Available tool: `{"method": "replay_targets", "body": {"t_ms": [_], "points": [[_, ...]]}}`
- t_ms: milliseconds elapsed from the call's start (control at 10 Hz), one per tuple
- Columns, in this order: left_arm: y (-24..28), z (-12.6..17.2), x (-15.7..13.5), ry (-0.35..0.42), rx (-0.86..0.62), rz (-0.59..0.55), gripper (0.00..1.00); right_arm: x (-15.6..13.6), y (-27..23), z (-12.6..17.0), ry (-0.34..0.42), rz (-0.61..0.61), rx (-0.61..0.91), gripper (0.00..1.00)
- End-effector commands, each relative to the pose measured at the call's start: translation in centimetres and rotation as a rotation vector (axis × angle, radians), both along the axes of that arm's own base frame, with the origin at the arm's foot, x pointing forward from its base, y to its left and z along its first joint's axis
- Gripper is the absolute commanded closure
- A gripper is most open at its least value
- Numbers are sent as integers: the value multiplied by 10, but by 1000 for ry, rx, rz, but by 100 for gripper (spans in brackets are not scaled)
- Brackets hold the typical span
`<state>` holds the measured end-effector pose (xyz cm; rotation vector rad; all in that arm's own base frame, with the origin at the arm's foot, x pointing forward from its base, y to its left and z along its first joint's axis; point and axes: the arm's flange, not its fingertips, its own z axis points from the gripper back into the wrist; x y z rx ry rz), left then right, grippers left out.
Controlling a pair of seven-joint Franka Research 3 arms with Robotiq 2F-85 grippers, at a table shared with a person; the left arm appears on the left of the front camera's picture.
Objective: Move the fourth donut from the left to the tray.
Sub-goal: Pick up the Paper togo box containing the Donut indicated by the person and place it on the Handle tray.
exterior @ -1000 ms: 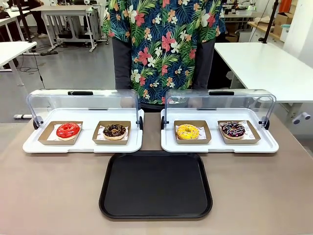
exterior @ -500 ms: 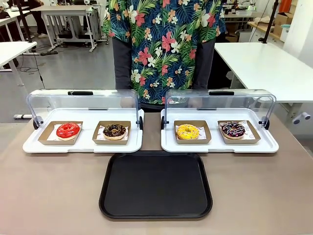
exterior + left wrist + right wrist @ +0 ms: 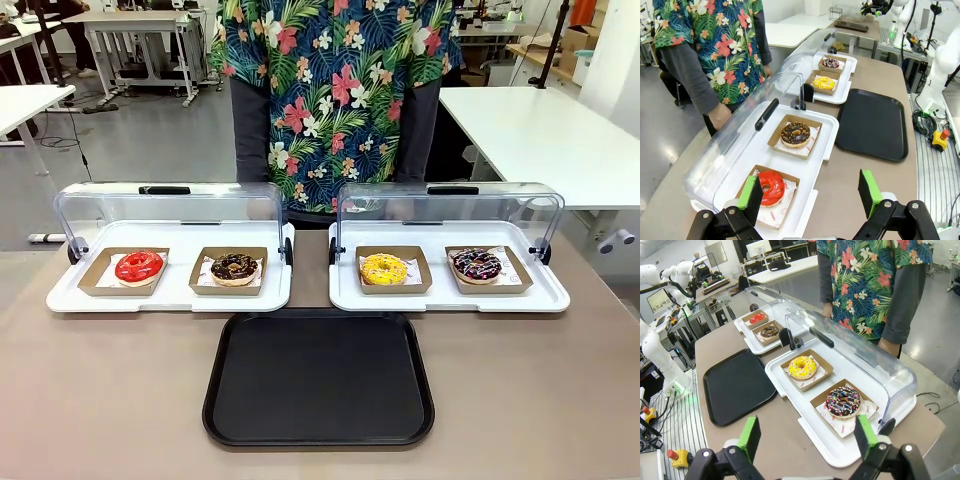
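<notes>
Right wrist: right gripper (image 3: 807,436) spread wide, empty; fourth donut (image 3: 843,402) just beyond.
Left wrist: left gripper (image 3: 809,192) spread wide, empty.
Front: tray (image 3: 318,380) centred.

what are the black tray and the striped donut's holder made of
The tray: likely plastic, matte black, with moulded raised rim and rounded corners. The holder under the fourth donut: apparently brown cardboard, with folded walls and white paper lining.

Matt black plastic tray (image 3: 318,380), glossy glazed fourth donut (image 3: 477,264), brown cardboard holder (image 3: 489,270), clear plastic lids (image 3: 450,208)
</notes>
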<state>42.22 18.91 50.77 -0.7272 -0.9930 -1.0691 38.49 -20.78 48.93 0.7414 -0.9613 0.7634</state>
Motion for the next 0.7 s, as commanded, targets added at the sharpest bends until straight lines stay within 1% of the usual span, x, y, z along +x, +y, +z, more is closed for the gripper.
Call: {"method": "replay_targets", "body": {"t_ms": [0, 600], "points": [[0, 2, 1, -3, -2, -5, 0, 1, 1, 1, -24, 4, 13, 0], [0, 2, 1, -3, -2, -5, 0, 1, 1, 1, -24, 4, 13, 0]]}}
